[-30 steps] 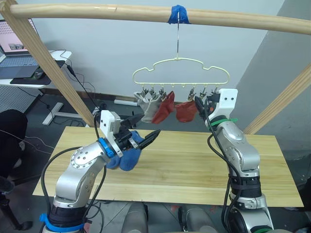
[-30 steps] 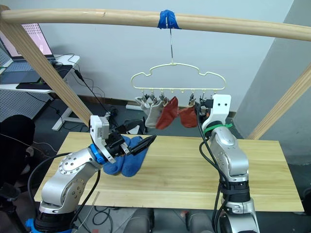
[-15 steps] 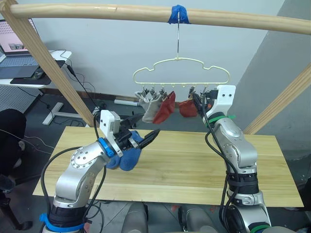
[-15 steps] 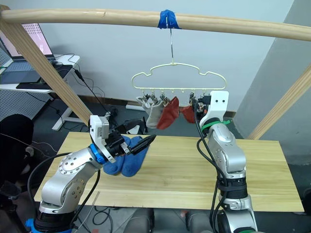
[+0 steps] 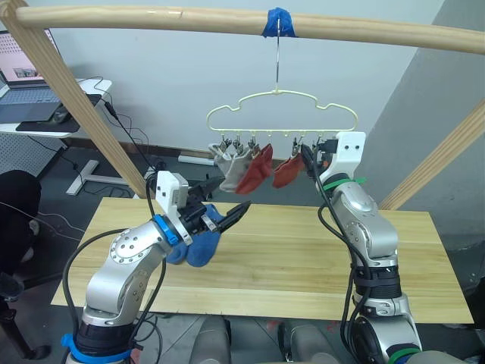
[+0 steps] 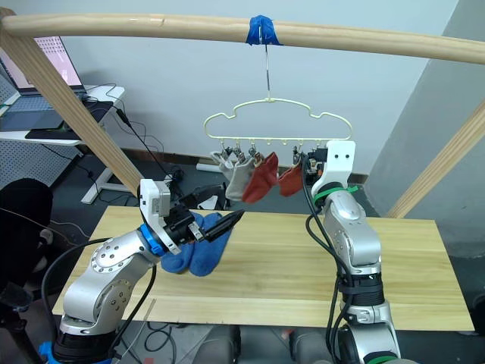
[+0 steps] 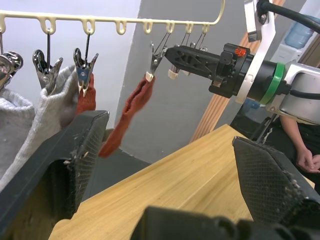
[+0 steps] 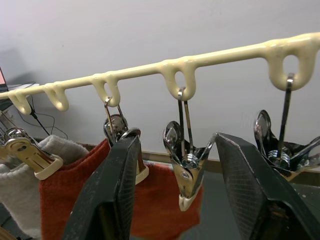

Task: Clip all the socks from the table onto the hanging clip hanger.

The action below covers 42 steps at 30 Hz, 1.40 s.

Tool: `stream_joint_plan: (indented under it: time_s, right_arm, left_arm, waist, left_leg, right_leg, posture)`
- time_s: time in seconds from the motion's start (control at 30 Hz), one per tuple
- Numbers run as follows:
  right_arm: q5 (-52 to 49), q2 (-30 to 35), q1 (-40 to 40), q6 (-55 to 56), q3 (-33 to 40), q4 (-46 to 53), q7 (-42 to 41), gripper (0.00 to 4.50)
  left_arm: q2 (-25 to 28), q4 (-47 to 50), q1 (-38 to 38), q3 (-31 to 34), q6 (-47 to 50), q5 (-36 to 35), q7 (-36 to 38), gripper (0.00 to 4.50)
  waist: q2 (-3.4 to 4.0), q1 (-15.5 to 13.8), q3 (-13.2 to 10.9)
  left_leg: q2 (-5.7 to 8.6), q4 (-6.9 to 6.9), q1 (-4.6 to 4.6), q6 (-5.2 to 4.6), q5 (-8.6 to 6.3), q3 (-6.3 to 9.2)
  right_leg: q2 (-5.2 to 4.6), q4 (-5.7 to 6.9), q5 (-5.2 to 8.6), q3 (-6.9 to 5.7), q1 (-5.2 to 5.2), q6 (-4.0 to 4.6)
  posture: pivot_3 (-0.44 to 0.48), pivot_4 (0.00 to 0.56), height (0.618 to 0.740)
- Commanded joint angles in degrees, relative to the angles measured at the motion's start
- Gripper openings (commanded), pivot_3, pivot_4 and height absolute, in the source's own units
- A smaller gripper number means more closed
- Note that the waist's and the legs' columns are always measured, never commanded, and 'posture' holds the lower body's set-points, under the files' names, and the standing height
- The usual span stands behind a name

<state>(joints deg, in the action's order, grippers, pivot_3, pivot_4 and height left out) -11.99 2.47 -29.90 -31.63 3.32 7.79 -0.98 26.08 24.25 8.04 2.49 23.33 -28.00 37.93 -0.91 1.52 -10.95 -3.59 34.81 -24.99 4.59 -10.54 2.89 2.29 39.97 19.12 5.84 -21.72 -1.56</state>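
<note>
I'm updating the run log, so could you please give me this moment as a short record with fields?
hanger: clip hanger hooked on the wooden rail
clipped: two grey socks, two rust-red socks
on table: blue socks on the table, under the left arm
left claw: open, over the table, holding nothing
right claw: open, raised at the clips beside the rust-red sock, gripping none
left to clip: the blue socks
</note>
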Motion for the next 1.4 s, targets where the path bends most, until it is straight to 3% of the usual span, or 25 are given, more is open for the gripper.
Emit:
stream_joint_plan:
  time_s: [0.03, 0.6, 0.7, 0.83, 0.9, 1.2, 1.4]
  right_arm:
    - [-0.25, -0.84, -1.84, 0.88, 0.55, 0.92, 0.58, 2.52]
    - [-0.78, -2.71, -2.91, 0.36, 0.54, 0.31, 1.07, 2.52]
    - [-0.75, -2.67, -3.21, 0.78, 0.63, -0.02, 1.0, 1.95]
    - [-0.7, -2.56, -3.28, 0.99, 0.58, 0.0, 0.95, 0.59]
    - [-0.67, -2.5, -3.27, 0.98, 0.57, 0.08, 0.94, 0.2]
    - [-3.73, 0.32, -1.96, -1.65, 1.6, 1.5, -3.43, 0.19]
    - [-7.79, 7.2, -1.5, -6.98, 2.63, 3.16, -10.23, 0.19]
  left_arm:
    - [0.06, 2.42, 0.47, -0.21, -0.43, -0.46, -0.07, 4.5]
    - [0.01, 2.44, -0.28, -0.25, -1.16, -0.24, 0.06, 4.5]
    - [-0.01, 2.52, -0.54, -0.26, -1.26, -0.22, 0.09, 4.5]
    - [-0.11, 2.66, -0.8, -0.33, -1.29, -0.26, 0.02, 4.5]
    - [-0.13, 2.72, -0.92, -0.37, -1.26, -0.27, 0.0, 4.5]
    - [0.52, 0.27, -2.83, -0.3, -0.05, 0.84, -0.65, 4.5]
    - [2.99, -10.63, -3.57, -1.65, -0.57, 9.17, -3.67, 4.5]
  waist:
    - [0.0, 0.0, 0.0]
    - [0.0, -0.04, 0.0]
    - [0.0, -0.04, 0.0]
    - [0.0, -0.05, 0.0]
    - [0.0, -0.05, 0.0]
    - [0.0, -0.04, 0.0]
    - [0.02, -0.02, -0.01]
  left_leg:
    - [0.0, 0.0, 0.0, 0.0, 0.0, 0.0]
    - [0.0, 0.0, 0.0, 0.0, 0.0, 0.0]
    - [0.0, 0.0, 0.0, 0.0, 0.0, 0.0]
    - [0.0, 0.0, 0.0, 0.0, 0.0, 0.0]
    - [0.0, 0.0, 0.0, 0.0, 0.0, 0.0]
    - [0.0, 0.0, 0.0, 0.0, 0.0, 0.0]
    - [0.0, 0.0, 0.02, -0.01, 0.0, 0.01]
  right_leg:
    - [0.0, 0.0, 0.0, 0.0, 0.0, 0.0]
    - [-0.01, 0.0, 0.0, -0.01, 0.0, 0.01]
    - [0.0, 0.01, 0.0, -0.01, 0.0, 0.01]
    - [-0.01, 0.0, 0.0, 0.0, 0.0, 0.01]
    - [-0.01, 0.0, 0.0, -0.01, 0.0, 0.01]
    - [-0.01, 0.0, 0.0, 0.0, 0.0, 0.01]
    - [0.0, 0.0, 0.0, -0.01, -0.01, 0.01]
  posture:
    - [0.11, 0.181, 0.74]
    - [0.12, 0.166, 0.74]
    - [0.121, 0.168, 0.74]
    - [0.12, 0.17, 0.74]
    - [0.118, 0.173, 0.74]
    - [0.114, 0.178, 0.74]
    - [0.098, 0.182, 0.74]
